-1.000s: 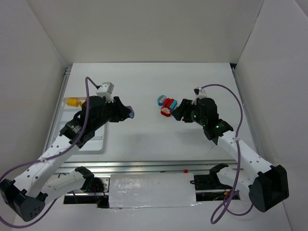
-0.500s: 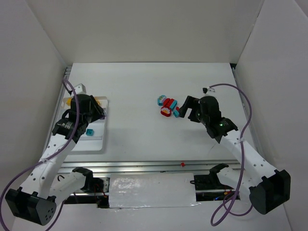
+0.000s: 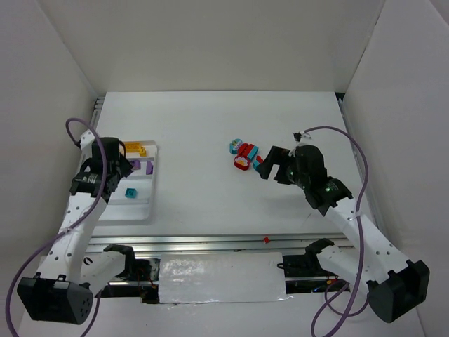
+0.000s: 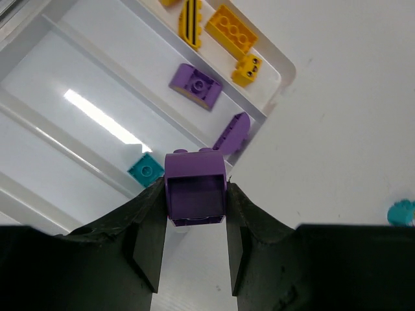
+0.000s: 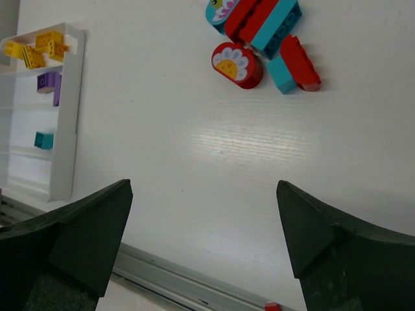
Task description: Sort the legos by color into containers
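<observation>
Only the left wrist view shows the purple brick [image 4: 194, 178] pinched in the left gripper's [image 4: 194, 201] narrow grip, over the tray [image 4: 284, 67]. In the tray lie two purple bricks [image 4: 196, 86] and one teal brick [image 4: 146, 170]. Well right of the tray, the right gripper [image 5: 204, 194] gapes wide and empty near the loose red and teal bricks [image 5: 259, 26].

We are looking at a white table [image 3: 210, 119] standing inside plain white walls [image 3: 210, 42]. A metal rail [image 3: 203, 243] is running along its near edge with a small red bit [image 3: 266, 240] sitting on it, and a crinkled silvery sheet [image 3: 221, 278] is lying just below.
</observation>
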You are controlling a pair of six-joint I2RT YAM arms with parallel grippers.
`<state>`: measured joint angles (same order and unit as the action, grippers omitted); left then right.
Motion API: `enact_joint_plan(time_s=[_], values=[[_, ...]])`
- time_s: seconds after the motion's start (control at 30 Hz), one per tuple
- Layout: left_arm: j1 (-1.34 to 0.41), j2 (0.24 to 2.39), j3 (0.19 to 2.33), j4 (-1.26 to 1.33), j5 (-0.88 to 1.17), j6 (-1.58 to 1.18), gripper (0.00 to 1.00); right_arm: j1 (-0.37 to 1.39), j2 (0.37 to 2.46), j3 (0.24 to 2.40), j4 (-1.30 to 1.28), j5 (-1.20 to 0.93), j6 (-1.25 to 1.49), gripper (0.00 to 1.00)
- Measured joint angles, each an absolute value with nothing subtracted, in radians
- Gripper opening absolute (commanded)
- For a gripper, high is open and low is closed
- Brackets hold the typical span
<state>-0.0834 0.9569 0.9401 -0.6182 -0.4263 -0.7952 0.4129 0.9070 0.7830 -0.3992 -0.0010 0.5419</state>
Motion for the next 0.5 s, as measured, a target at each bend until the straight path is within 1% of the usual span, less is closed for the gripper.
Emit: enact_joint_plan(time_s=[0.1,0.13,0.3,0.4,0.43,0.5], values=[[-0.01,1.005,0.94,-0.608,-0.426,-0.824,0.01,0.422,0.912,0.768,-0.381,-0.045,0.542,1.0],[0.012,1.029,0.94,-0.6,-0.426,-0.837,0.06,0.423,0.915,0.761,-0.373,-0.06,0.542,1.0],[0.099,1.219,0.971,-0.572,-0.416,-0.904,0.06,0.43,0.929,0.741,-0.358,-0.118,0.541,0.99],[0.129,1.296,0.985,-0.543,-0.416,-0.946,0.13,0.43,0.919,0.731,-0.355,-0.133,0.534,1.0],[0.136,1.31,0.986,-0.537,-0.418,-0.955,0.19,0.431,0.909,0.725,-0.354,-0.136,0.533,1.0],[0.147,1.326,0.986,-0.522,-0.424,-0.977,0.25,0.432,0.884,0.707,-0.353,-0.144,0.531,0.99]])
